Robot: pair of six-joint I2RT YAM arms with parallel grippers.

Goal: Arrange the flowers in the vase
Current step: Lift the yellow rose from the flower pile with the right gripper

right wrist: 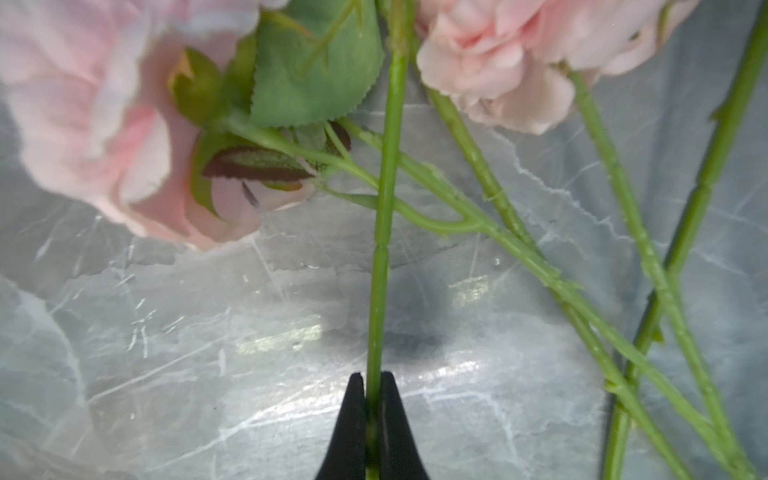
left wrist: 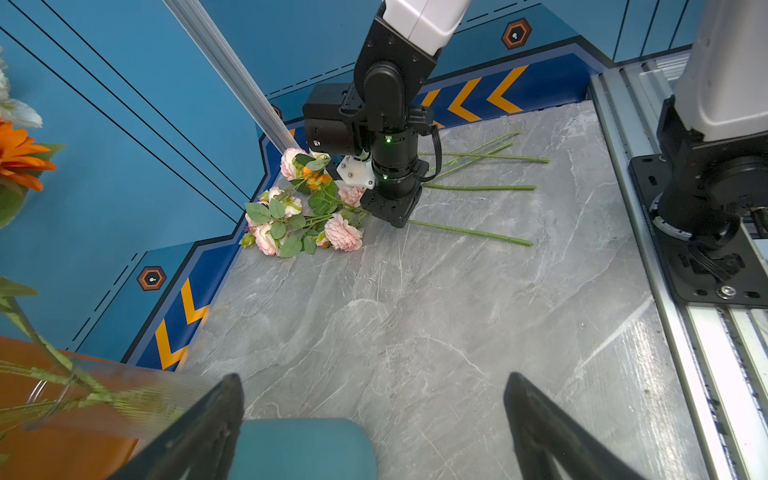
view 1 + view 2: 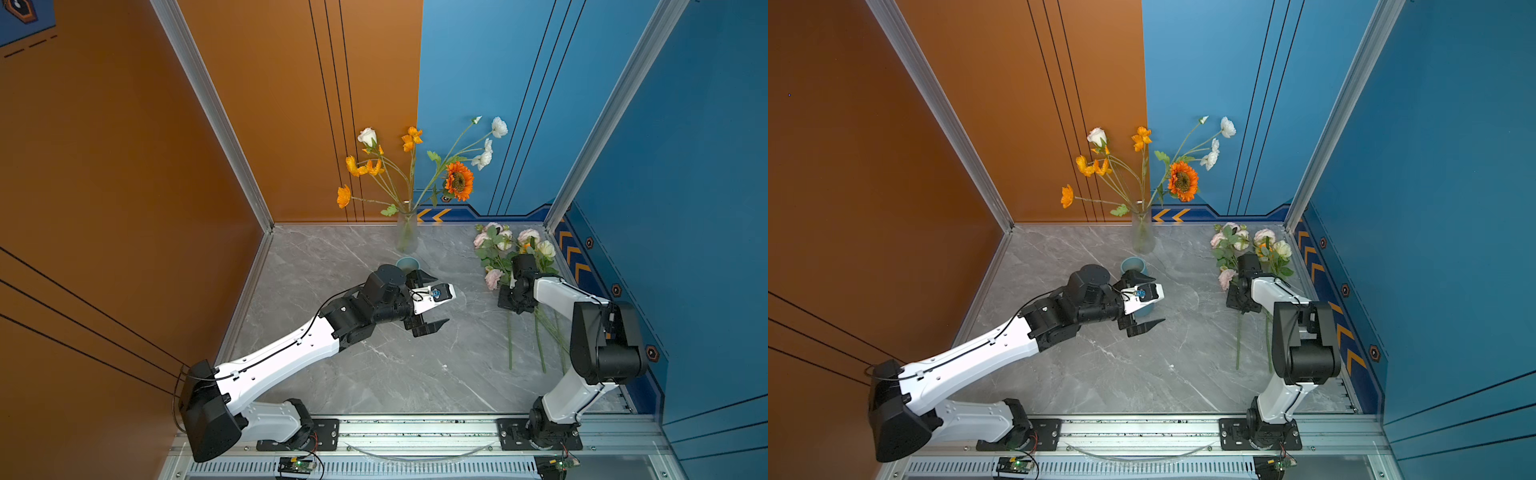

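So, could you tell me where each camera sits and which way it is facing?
Both top views: high above the front rail, looking down toward the back corner; left arm, right arm, vase and lying flowers show.
Left wrist: on the left arm, facing across the table toward the right arm; left gripper open, teal cup close by.
Right wrist: low over the table, looking along a green stem; right gripper shut on it.
Shared: pink blooms show in every view.

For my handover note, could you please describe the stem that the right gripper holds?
On the marble table, pink flowers lie heaped at the far right corner. The held stem is the only one pinched between the jaws of the right gripper; the rest lie free.
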